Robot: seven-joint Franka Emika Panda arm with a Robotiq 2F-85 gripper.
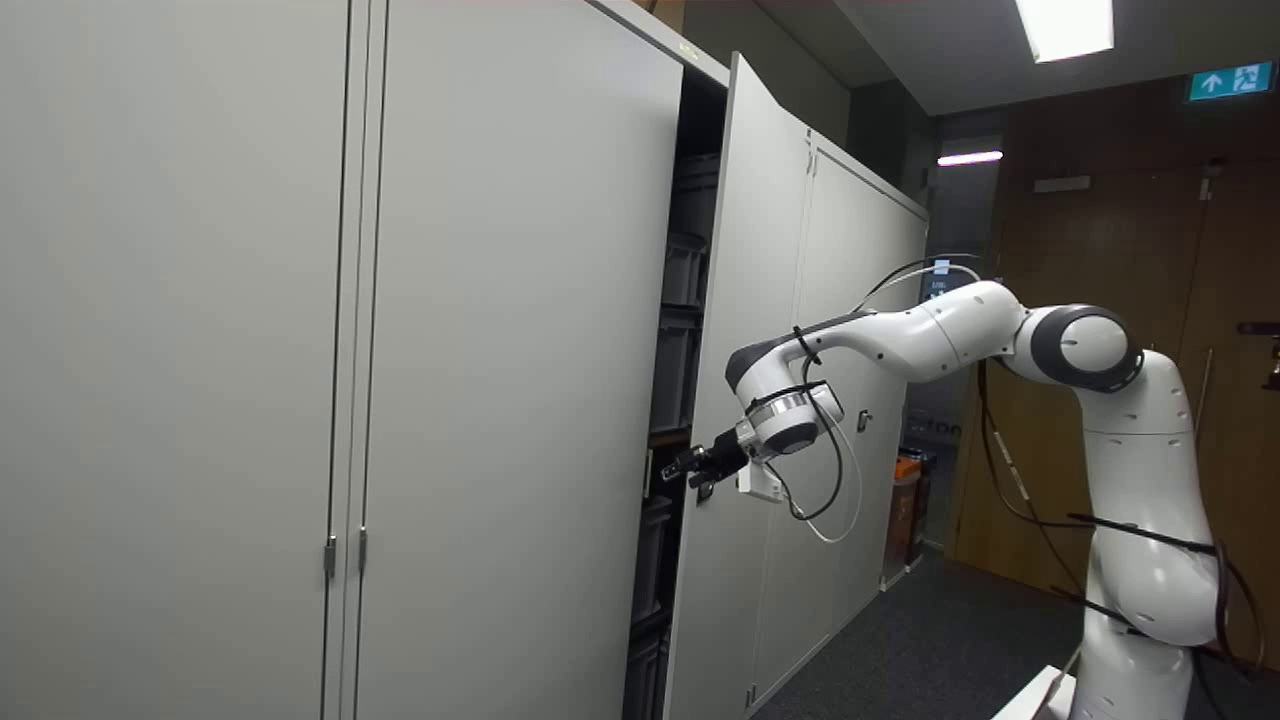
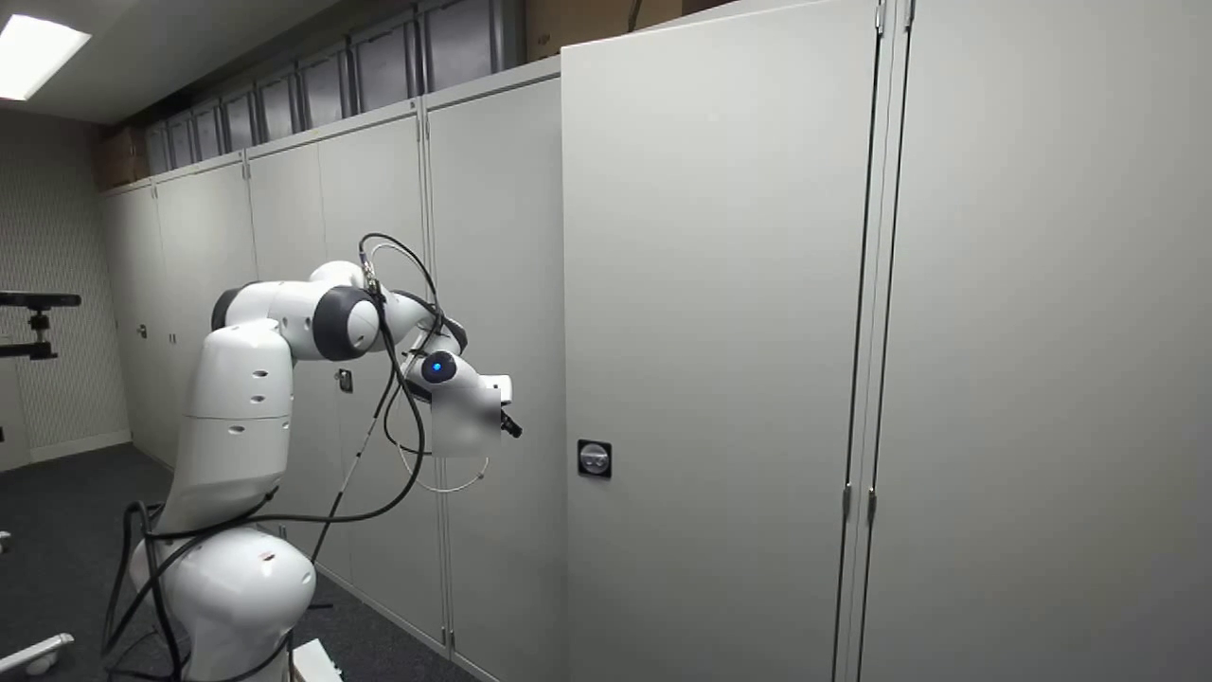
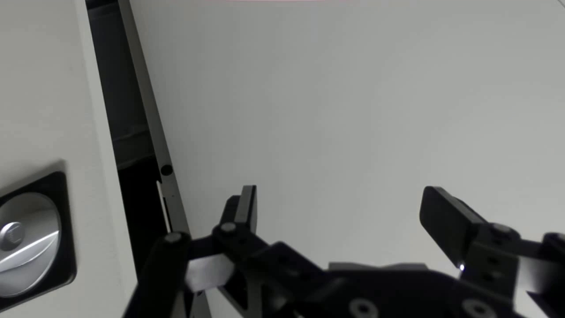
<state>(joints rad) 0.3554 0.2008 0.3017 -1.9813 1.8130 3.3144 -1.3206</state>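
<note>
Gripper point(image 3: 340, 205): low in the wrist view, jaws spread wide — the plain shut door point(image 3: 353, 110) shows between them.
Ajar door point(image 3: 39, 88): left of the wrist view, right of centre in both exterior views; its free edge is near the jaws, contact cannot be told.
Handle point(image 3: 33, 238): round, metal, black-framed, lower left of the wrist view, set in the ajar door.
Gap point(image 3: 126, 110): dark strip between the two doors — grey bins point(image 1: 675, 375) inside, one above another, mid-frame in an exterior view.
Arm point(image 1: 920, 340): extends in from the right of that same view.
Exit sign point(image 1: 1230, 82): green, upper right there.
</note>
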